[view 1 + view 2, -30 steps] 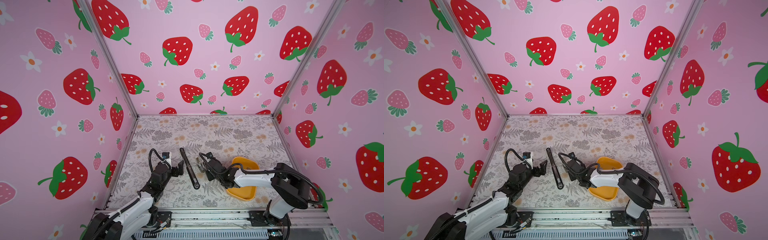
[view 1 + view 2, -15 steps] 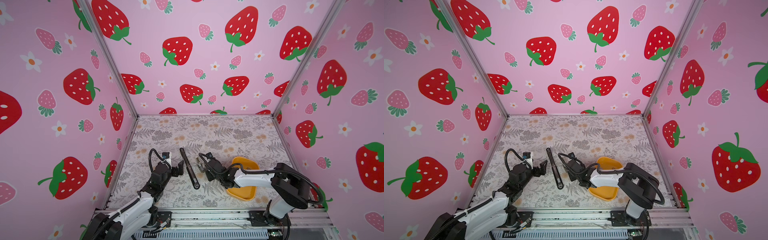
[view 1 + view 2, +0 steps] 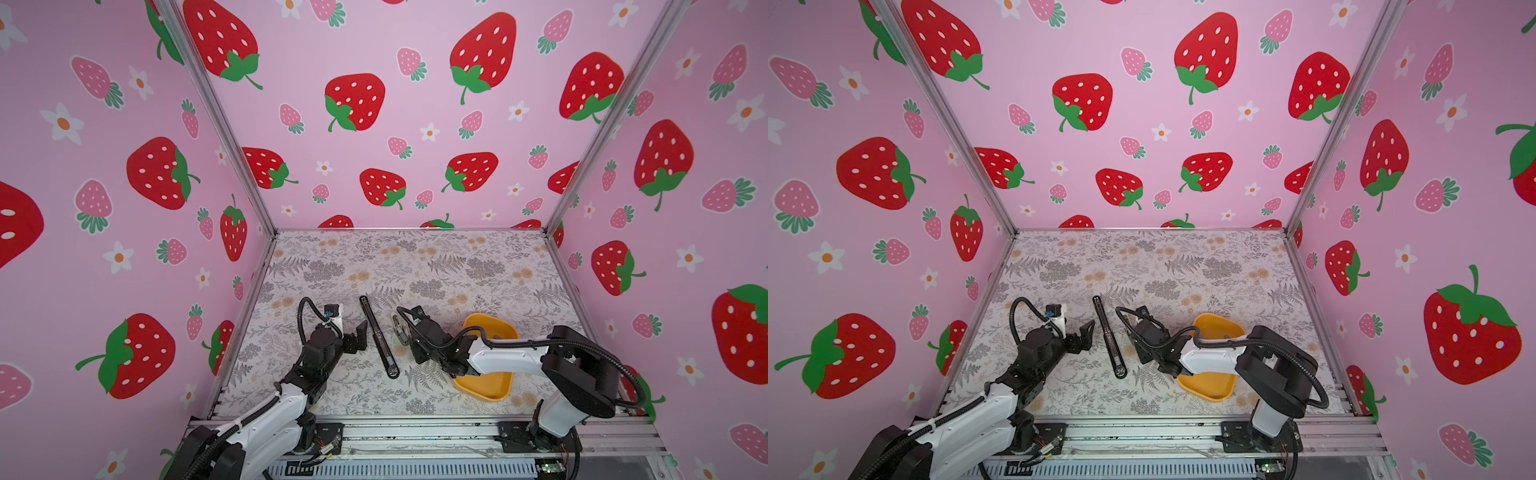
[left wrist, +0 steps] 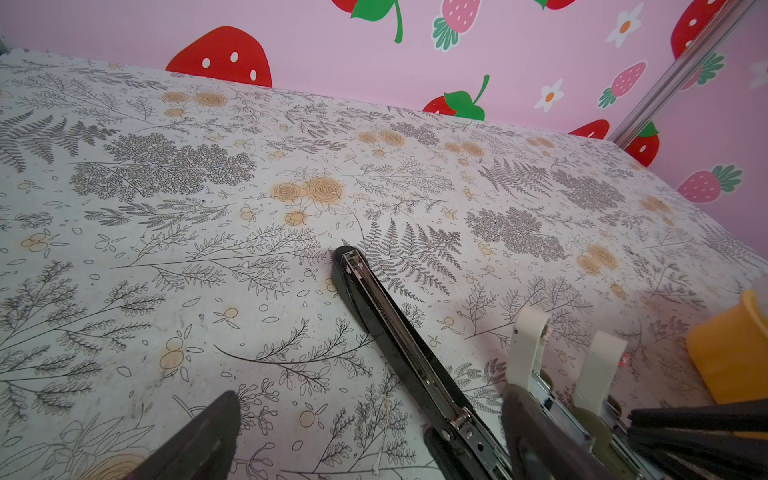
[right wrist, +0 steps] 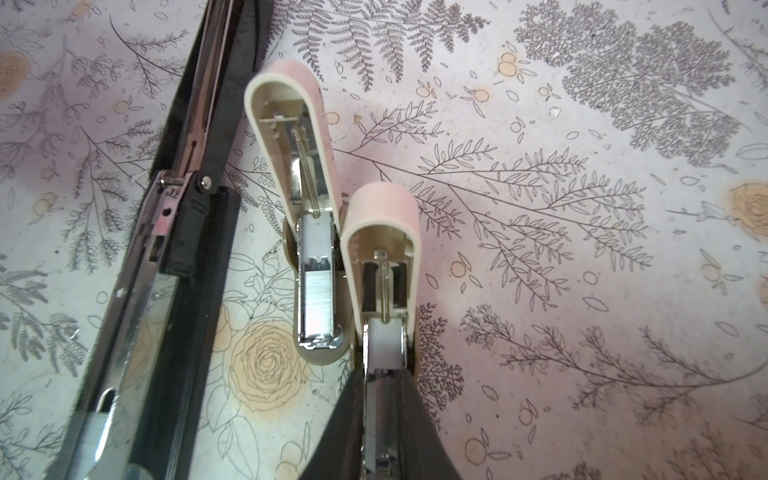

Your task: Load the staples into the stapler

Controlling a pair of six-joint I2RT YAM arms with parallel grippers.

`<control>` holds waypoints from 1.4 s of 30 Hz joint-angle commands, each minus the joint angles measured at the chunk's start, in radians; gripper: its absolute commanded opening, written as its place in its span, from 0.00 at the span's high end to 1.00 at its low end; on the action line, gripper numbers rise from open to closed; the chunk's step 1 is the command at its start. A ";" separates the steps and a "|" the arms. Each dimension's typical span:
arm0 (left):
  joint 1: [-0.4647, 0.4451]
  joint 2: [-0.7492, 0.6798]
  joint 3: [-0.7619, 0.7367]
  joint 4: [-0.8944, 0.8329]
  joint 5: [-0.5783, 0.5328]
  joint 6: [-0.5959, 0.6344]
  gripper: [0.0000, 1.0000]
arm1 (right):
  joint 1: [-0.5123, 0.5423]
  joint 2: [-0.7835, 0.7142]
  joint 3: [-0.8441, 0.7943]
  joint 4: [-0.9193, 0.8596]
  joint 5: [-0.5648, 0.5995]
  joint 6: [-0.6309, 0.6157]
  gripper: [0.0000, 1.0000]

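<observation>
on the floral tabletop (image 3: 415,270) a yellow tray (image 3: 482,392) sits under the right arm, and a long black stapler (image 3: 376,332) lies opened flat at centre. the left gripper (image 3: 358,337) rests just beside it, fingers spread wide. the right gripper (image 5: 384,382) has its fingers clenched on the metal channel of an open cream stapler (image 5: 382,208). a second cream stapler (image 5: 286,87) just beside it holds a grey strip of staples (image 5: 316,291) in its channel.

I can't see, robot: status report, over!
Left gripper open beside black stapler. Right gripper shut on near cream stapler. Staples sit in other cream stapler. Nothing blocking.
</observation>
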 commanded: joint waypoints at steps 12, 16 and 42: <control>-0.004 -0.003 0.028 0.019 -0.015 0.003 0.01 | -0.002 0.030 0.025 -0.021 -0.014 0.001 0.92; -0.005 -0.004 0.029 0.019 -0.015 0.004 0.01 | -0.001 0.015 0.025 -0.028 -0.012 0.007 0.94; -0.005 -0.013 0.029 0.006 -0.004 0.000 0.01 | -0.038 -0.496 -0.078 -0.400 0.287 0.173 0.99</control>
